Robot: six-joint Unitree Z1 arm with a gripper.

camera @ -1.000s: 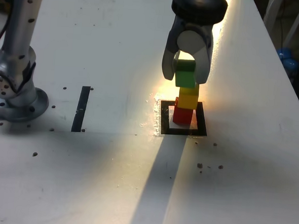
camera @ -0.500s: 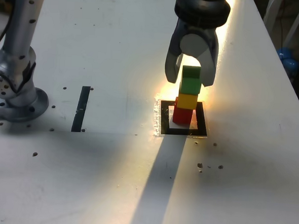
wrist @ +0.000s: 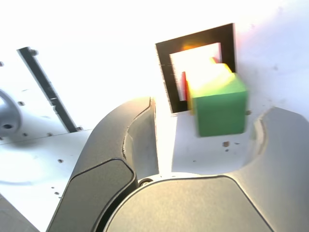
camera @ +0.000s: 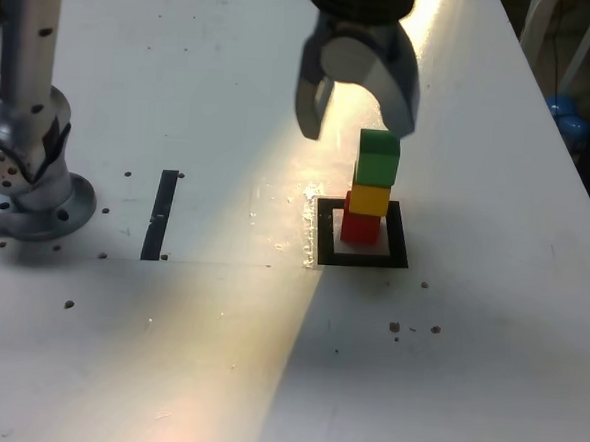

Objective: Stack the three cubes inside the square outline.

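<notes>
The three cubes stand as one tower inside the square outline (camera: 362, 234): the red cube (camera: 360, 226) at the bottom, the yellow cube (camera: 368, 199) on it, the green cube (camera: 378, 158) on top. My gripper (camera: 357, 115) hangs open above and behind the tower, toward the exterior view's left of it, holding nothing. In the wrist view the green cube (wrist: 220, 108) shows between the two dark fingers (wrist: 125, 145), touching neither, with the yellow cube (wrist: 207, 76) and the square outline (wrist: 198, 63) beneath it.
A straight black tape strip (camera: 161, 214) lies at the exterior view's left of the outline. The arm's grey base (camera: 27, 180) stands at the far left. Small dark screw holes dot the white table (camera: 266, 360). The table's right edge runs close by.
The gripper let go of the green cube, opened wide, and rose away toward the exterior view's left. The green cube stays on the tower.
</notes>
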